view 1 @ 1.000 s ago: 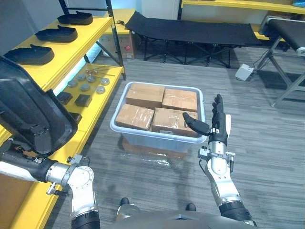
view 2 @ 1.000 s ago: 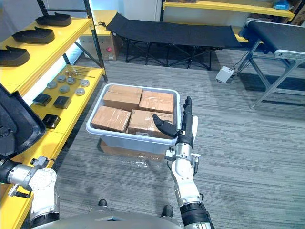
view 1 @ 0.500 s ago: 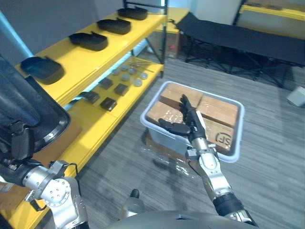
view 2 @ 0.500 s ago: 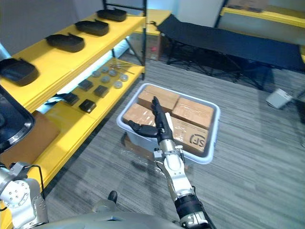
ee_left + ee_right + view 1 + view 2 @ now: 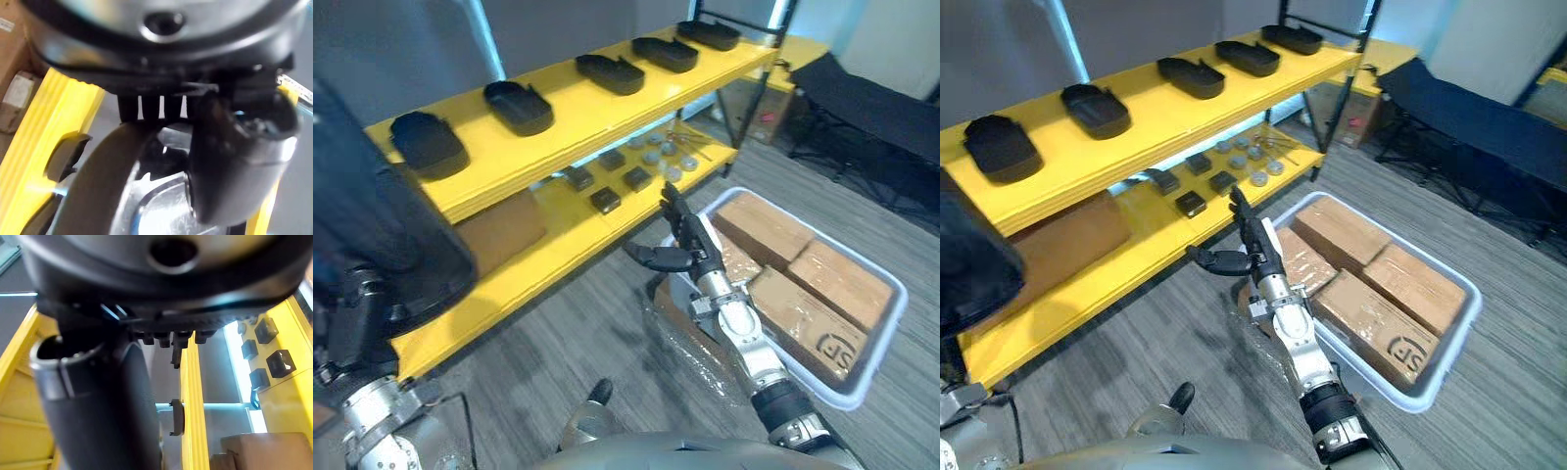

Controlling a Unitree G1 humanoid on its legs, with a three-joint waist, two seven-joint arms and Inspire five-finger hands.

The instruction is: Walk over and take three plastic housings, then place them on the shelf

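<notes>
Plastic housing [image 5: 372, 225], a big dark shell, hangs at the near left end of the yellow shelf [image 5: 563, 103], in front of its lower board and not yet set down. The left hand [image 5: 239, 152] has it: in the wrist view the thumb is curled against the shell's rim with the fingers on the other side. Further along the shelf, a row of housings [image 5: 519, 106] already lies on the top board, spaced apart. Small black parts [image 5: 604, 199] sit on the lower board. In front of that lower board the right hand [image 5: 690, 250] is held up empty, fingers straight and thumb spread wide. To the right of the shelf, on the floor, stands a grey tote [image 5: 898, 299] packed with cardboard boxes [image 5: 827, 313].

The hold is on one edge only, so the shell could twist or slip as it is lifted. Its bulk also hides the shelf's near end, so it could clip the board's edge. The outstretched right hand could sweep the small parts.
</notes>
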